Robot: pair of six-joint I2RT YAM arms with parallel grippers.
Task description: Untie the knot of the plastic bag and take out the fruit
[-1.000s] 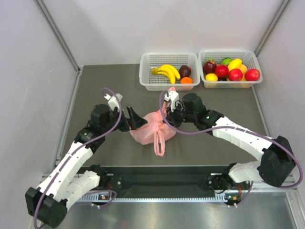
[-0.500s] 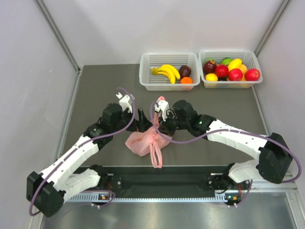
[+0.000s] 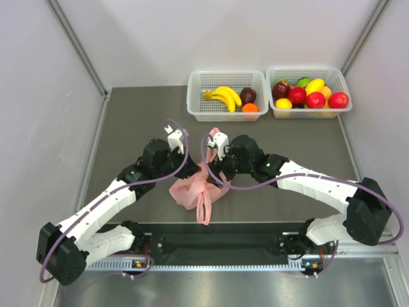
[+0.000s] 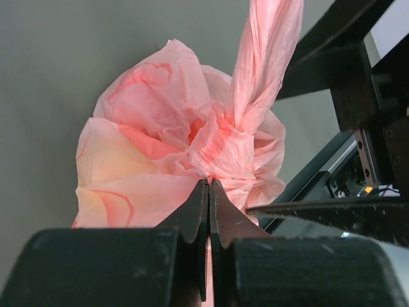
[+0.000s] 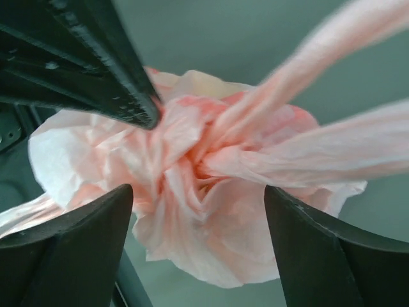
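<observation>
The left gripper (image 4: pixel 208 187) has its fingers pressed together, nipping a fold of the plastic bag (image 3: pixel 192 189) just below the knot (image 4: pixel 217 137). The right gripper (image 5: pixel 195 192) stands spread, one finger on either side of that knot, holding nothing. The bag lies on the dark grey table (image 3: pixel 140 115) between both wrists, one handle loop (image 3: pixel 204 208) trailing from it toward the arm bases. Pale walls (image 3: pixel 64 96) enclose the table. Beyond the bag, well apart from it, sit two white baskets (image 3: pixel 193 96), one with bananas (image 3: pixel 222 96), the other heaped with mixed fruit (image 3: pixel 313 96).
</observation>
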